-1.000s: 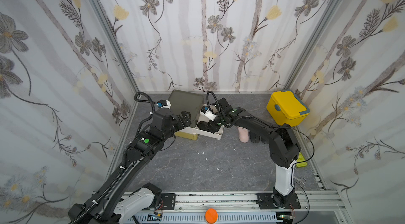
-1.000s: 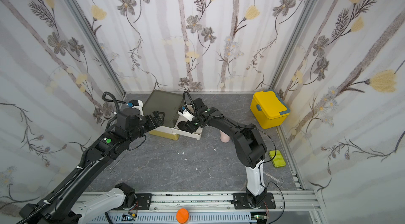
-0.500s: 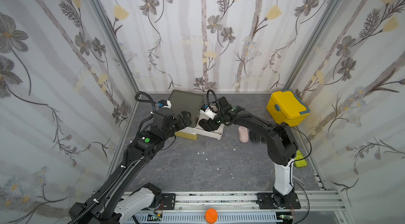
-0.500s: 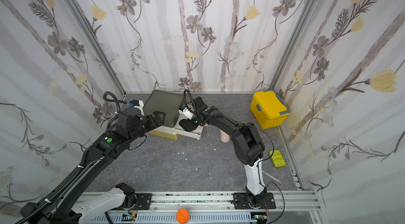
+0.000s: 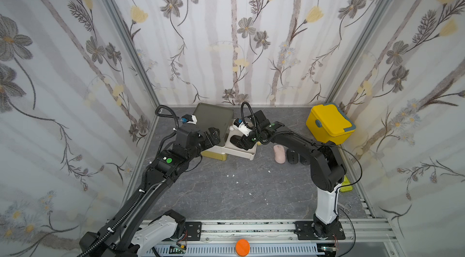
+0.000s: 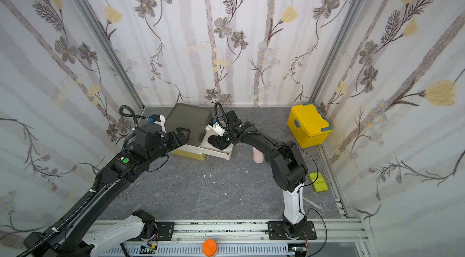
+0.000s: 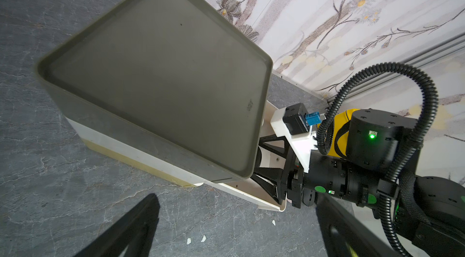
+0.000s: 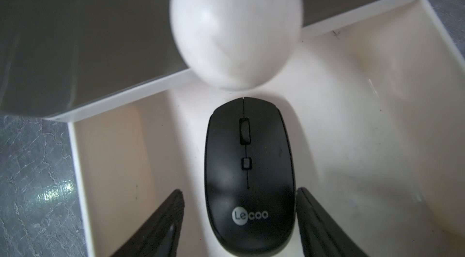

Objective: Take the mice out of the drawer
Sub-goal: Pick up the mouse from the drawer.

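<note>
Built black and jointed in left arm [image 5: 151, 181] and right arm [image 5: 325, 167], with white base links [image 5: 325, 205], ribbed black hoses [image 7: 431, 102], green stickers [image 5: 169, 160].

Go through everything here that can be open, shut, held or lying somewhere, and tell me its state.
White middle drawer of the three-tier box: pulled open.
Olive-grey top tier: shut.
Mustard-yellow bottom tier: shut.
Black oval mouse: lying in the white drawer.
Right gripper: open, straddling that mouse.
Left gripper: open, empty.
Pale pink mouse: out on the grey floor.
Bright yellow lidded box: shut.
</note>
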Controlling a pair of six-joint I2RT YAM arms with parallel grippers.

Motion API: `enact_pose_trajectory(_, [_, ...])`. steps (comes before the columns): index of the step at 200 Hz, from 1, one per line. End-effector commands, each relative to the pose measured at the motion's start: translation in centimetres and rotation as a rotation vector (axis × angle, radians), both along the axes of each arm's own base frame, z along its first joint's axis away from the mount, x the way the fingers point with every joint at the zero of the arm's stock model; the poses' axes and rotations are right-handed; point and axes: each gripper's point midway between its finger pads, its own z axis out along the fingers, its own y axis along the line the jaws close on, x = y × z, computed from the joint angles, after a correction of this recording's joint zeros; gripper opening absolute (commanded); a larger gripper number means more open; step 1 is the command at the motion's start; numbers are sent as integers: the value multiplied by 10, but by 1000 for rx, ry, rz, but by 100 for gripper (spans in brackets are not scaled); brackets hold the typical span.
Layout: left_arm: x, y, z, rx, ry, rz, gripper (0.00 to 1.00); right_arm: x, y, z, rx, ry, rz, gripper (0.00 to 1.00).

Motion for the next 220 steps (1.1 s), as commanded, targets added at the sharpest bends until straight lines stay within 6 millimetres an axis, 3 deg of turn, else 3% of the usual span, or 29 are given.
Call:
enact_pose_trajectory(1, [2, 0, 7, -15, -23, 5, 100, 0, 0, -2, -9, -6, 21, 71])
enact_pose_trajectory(42, [3, -1, 9, -20, -27, 6, 100, -5, 2, -14, -33, 14, 52, 73])
enact_pose_trajectory(79, [4, -2, 7, -18, -21, 2, 100, 4, 0, -22, -67, -6, 25, 75])
enact_pose_trajectory(161, [4, -1, 8, -15, -25, 4, 100, 8, -2, -28, -75, 13, 20, 61])
enact_pose_trajectory(220, [6, -3, 9, -17, -25, 0, 100, 12, -4, -15, -57, -8, 8, 54])
